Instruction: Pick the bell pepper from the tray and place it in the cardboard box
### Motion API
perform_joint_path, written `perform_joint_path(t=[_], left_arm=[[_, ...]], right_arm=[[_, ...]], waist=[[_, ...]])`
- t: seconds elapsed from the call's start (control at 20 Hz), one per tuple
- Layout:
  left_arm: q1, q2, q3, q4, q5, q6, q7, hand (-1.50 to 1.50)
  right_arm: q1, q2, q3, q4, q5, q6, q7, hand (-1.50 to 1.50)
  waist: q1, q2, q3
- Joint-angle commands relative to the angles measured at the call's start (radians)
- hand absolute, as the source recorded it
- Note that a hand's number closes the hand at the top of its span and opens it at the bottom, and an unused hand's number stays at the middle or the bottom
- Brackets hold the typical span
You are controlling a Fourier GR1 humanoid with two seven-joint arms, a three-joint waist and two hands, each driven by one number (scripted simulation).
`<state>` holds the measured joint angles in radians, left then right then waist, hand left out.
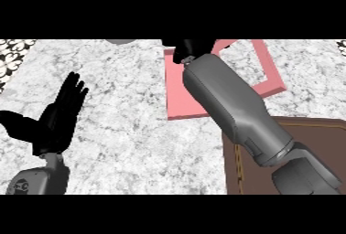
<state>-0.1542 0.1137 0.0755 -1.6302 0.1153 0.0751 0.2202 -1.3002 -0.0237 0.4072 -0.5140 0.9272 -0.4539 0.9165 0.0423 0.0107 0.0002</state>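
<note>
My right forearm (pixel 236 109) stretches from the lower right up to the picture's top. Its black hand (pixel 186 49) hangs over the far left corner of a pink, flat-walled box (pixel 267 68), partly cut off by the view's edge. Whether it holds anything is hidden. No bell pepper shows anywhere. A dark brown tray (pixel 317 132) with a thin light inlay line lies at the lower right, under the same forearm. What shows of the tray's surface is bare. My left hand (pixel 57 116) rests open at the left, fingers up, above the marble counter.
The counter (pixel 128 137) is pale speckled marble. A small grey shape (pixel 121 41) peeks in at the top edge. Patterned black-and-white patches (pixel 13 59) show at the far left and the top right corner.
</note>
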Motion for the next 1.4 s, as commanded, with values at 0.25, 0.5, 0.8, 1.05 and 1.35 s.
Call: perform_joint_path(t=[0.25, 0.5, 0.8, 1.05, 1.35], left_arm=[[0.017, -0.012, -0.011, -0.035, -0.008, 0.016, 0.019, 0.00], [0.042, 0.006, 0.023, -0.026, 0.032, -0.013, 0.012, 0.00], [0.093, -0.027, -0.017, -0.063, -0.018, 0.025, 0.006, 0.00], [0.097, -0.022, -0.006, -0.086, 0.002, 0.009, 0.006, 0.00], [0.069, -0.008, 0.020, -0.058, -0.007, 0.021, 0.015, 0.00]], right_arm=[[0.008, 0.023, -0.161, -0.156, -0.083, -0.374, -0.018, -1.50], [0.119, 0.023, -0.211, -0.317, -0.181, -0.509, -0.085, -1.50], [0.300, 0.020, -0.229, -0.482, -0.203, -0.572, -0.206, -1.50], [0.424, 0.023, -0.197, -0.620, -0.144, -0.610, -0.203, -1.50], [0.664, 0.006, -0.184, -0.891, -0.118, -0.527, -0.241, -1.50]], waist=[[-0.016, -0.007, 0.002], [-0.031, -0.013, 0.001], [-0.044, -0.015, 0.001], [-0.041, -0.014, 0.000], [-0.047, -0.014, 0.000]])
